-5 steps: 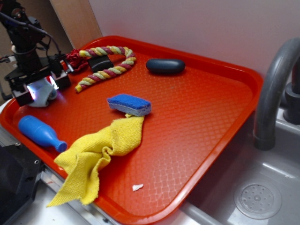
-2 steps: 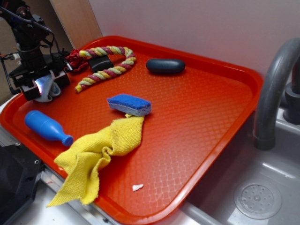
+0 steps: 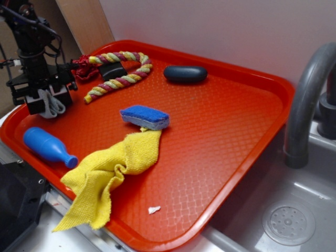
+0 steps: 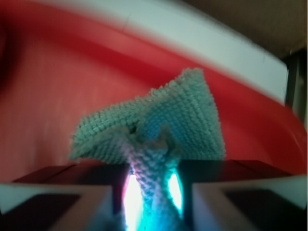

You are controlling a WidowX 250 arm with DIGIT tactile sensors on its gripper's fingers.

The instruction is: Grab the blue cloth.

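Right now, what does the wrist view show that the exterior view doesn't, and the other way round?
Only the wrist view shows up close the blue cloth pinched between the two fingers, bunched and fanning out above them. Only the exterior view shows the rest of the tray: the yellow cloth, blue sponge, blue bottle, rope toy and the sink. Both show the gripper shut on the cloth over the red tray.

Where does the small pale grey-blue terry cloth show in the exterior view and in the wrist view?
Exterior: the small pale grey-blue terry cloth hangs at far left, pinched in the end effector above the red plastic tray, left of the striped rope toy.
Wrist: it fills the centre, its bunched middle clamped between the end effector fingers.
Shared landmark: the red tray.
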